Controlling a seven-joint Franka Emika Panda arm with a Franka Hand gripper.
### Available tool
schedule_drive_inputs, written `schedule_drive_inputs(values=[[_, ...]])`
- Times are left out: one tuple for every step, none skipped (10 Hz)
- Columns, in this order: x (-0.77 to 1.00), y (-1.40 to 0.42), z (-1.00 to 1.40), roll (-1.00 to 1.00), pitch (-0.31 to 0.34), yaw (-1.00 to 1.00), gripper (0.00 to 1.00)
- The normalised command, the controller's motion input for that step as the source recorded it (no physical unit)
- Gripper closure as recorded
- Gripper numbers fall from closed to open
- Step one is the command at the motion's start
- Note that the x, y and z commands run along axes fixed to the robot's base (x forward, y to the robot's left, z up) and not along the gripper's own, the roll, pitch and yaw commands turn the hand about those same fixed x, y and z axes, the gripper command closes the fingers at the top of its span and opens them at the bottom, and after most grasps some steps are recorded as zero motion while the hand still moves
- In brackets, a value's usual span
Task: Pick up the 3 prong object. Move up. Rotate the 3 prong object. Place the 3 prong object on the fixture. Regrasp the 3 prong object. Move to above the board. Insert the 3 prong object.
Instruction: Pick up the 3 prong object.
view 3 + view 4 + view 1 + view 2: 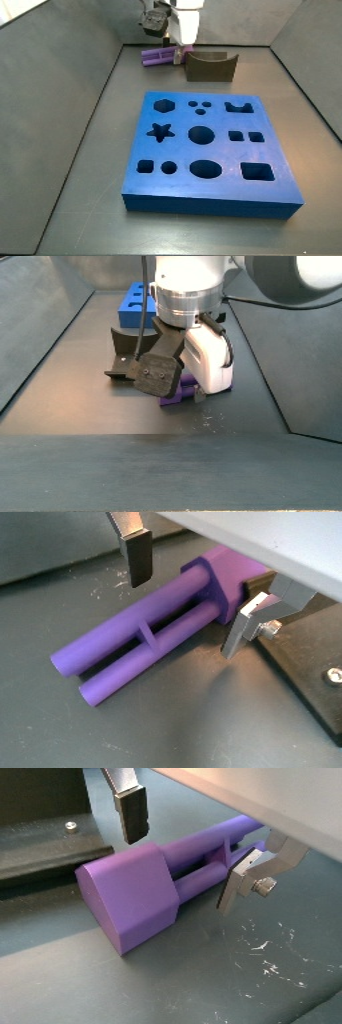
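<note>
Purple 3 prong object (147, 632) lies flat on the desk (201, 727) just beside the fixture (210, 66), at the far end from the board (207, 150). Straddling it, the hand (187, 597) has its fingers (138, 560) apart on either side, not clamped.

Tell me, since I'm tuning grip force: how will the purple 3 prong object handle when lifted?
Probably stiff: the 3 prong object looks like solid plastic. Likely light. Its smooth sides may slip between the gripper jaws, open either side. Lying flat, its blocky base should stop rolling.
</note>
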Motion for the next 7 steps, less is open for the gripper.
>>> schedule_drive_inputs(values=[[-0.10, 0.00, -0.29, 0.01, 0.000, -0.11, 0.00], [-0.07, 0.01, -0.27, 0.00, 0.000, -0.16, 0.00], [-0.13, 0.02, -0.35, 0.00, 0.000, -0.16, 0.00], [-0.10, 0.08, -0.35, 0.00, 0.000, -0.07, 0.00], [-0.06, 0.03, -0.13, -0.06, -0.079, -0.08, 0.00], [-0.01, 0.00, 0.00, 0.00, -0.036, 0.00, 0.00], [0.00, 0.00, 0.00, 0.00, 0.000, 0.00, 0.00]])
